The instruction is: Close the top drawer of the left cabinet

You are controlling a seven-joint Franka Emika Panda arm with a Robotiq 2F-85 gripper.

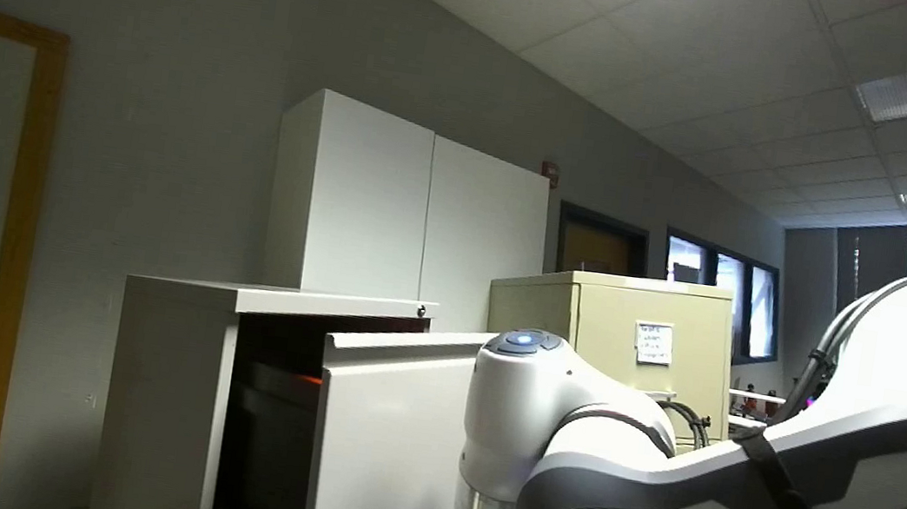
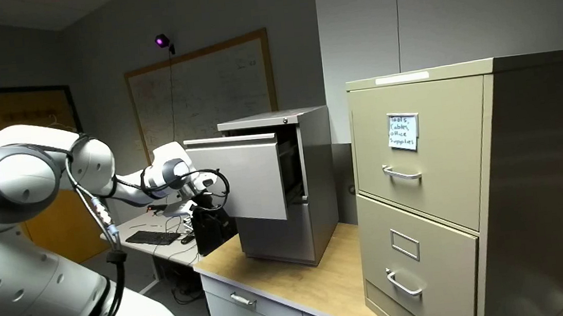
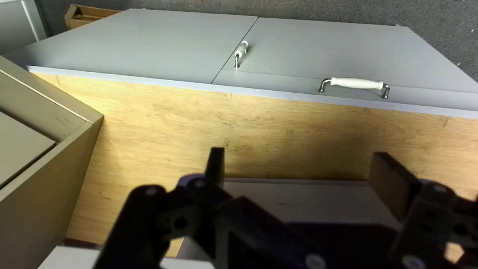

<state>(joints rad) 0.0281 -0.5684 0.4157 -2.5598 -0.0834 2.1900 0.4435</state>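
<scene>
The left cabinet, light grey with a flat top, shows in both exterior views (image 1: 164, 392) (image 2: 320, 185). Its top drawer (image 1: 392, 457) (image 2: 255, 176) is pulled well out, with the dark inside visible behind its plain front. My gripper (image 2: 205, 201) is in front of the drawer front, fingers pointing down; an exterior view cuts it off at the bottom. Whether the arm touches the drawer I cannot tell. In the wrist view the gripper (image 3: 297, 164) is open and empty, its fingers wide apart. The wooden countertop (image 3: 298, 198) shows between and beyond them.
A beige filing cabinet (image 1: 604, 309) (image 2: 449, 126) (image 3: 48, 194) stands beside the left cabinet. A taller white two-door cabinet (image 1: 373, 200) (image 2: 363, 41) is behind. Both cabinets stand on a wooden countertop (image 2: 283, 281) (image 3: 160, 123). A desk with a keyboard (image 2: 152, 237) is beyond.
</scene>
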